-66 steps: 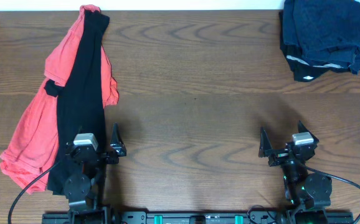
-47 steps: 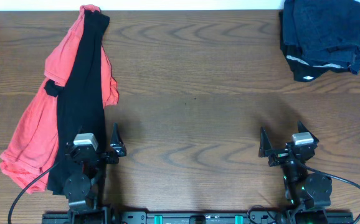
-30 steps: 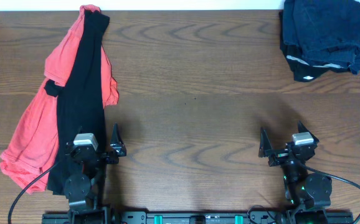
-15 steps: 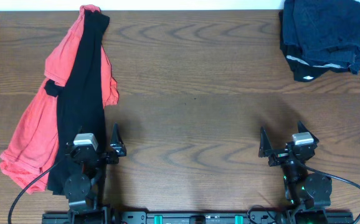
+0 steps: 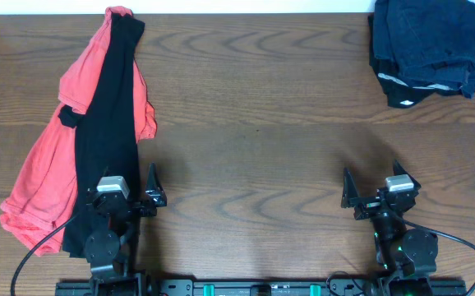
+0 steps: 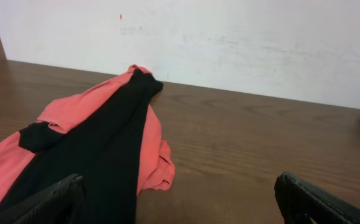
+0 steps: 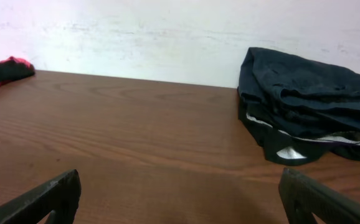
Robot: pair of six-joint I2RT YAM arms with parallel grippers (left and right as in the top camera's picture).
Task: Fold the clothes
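While the left gripper (image 5: 127,187) and right gripper (image 5: 371,187) stand wide open, empty, the coral-red T-shirt (image 5: 44,160) lies far left with a black garment (image 5: 106,123) draped along it — the left wrist view misses the folded dark pile (image 5: 426,45) far right; the right wrist view shows it.

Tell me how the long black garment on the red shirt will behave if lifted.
The black garment drapes limply over the red shirt, so it will probably sag and hang, not hold shape. Lying across the shirt, it may drag that cloth along.
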